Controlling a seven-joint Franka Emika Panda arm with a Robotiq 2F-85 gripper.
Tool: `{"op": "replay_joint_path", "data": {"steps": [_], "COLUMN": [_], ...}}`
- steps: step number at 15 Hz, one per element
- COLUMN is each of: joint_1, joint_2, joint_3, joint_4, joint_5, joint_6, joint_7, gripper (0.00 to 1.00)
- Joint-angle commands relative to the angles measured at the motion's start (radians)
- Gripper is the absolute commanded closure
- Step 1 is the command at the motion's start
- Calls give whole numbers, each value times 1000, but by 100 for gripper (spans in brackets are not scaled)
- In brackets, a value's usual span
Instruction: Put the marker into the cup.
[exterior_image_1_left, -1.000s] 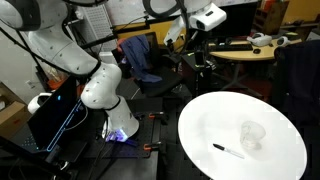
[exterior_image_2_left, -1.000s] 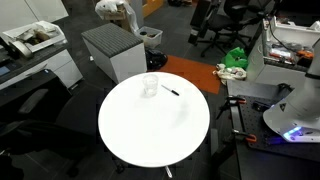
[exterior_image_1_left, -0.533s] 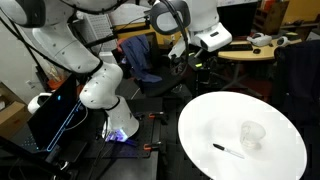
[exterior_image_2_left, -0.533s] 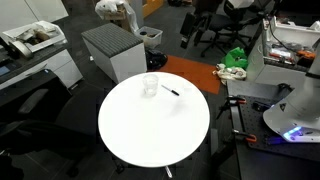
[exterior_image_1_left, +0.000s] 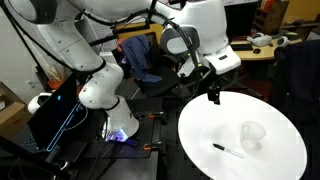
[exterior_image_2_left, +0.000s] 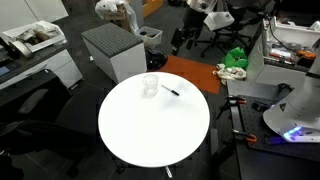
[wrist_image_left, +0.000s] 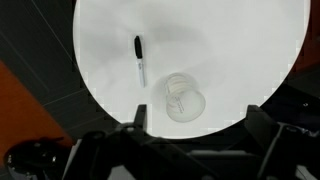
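Note:
The marker is a thin dark stick lying flat on the round white table. The clear cup stands upright just beside it. Both also show in an exterior view, marker and cup, at the table's far edge. My gripper hangs in the air above the table's edge, well apart from both. In the wrist view the marker and the cup lie far below, and the gripper has its two fingers wide apart and empty.
The robot base and a dark box with blue lights stand beside the table. A grey cabinet, office chairs and a cluttered desk surround it. A green object lies on the floor.
The arm has swung down from high up, and the gripper is now lower and over the table's edge. Marker and cup have not moved.

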Motion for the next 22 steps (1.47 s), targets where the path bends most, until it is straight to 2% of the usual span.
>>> {"op": "replay_joint_path", "data": {"steps": [1, 15, 17, 22], "joint_1": [-7, -1, 3, 4], "joint_2": [66, 282, 275, 286], "joint_3": [-14, -93, -99, -102], "joint_4": [-10, -46, -37, -34], "joint_5": [-47, -136, -118, -117], "joint_6": [104, 279, 245, 244], "joint_7": [19, 18, -5, -7], "gripper": [0, 0, 0, 0]}}
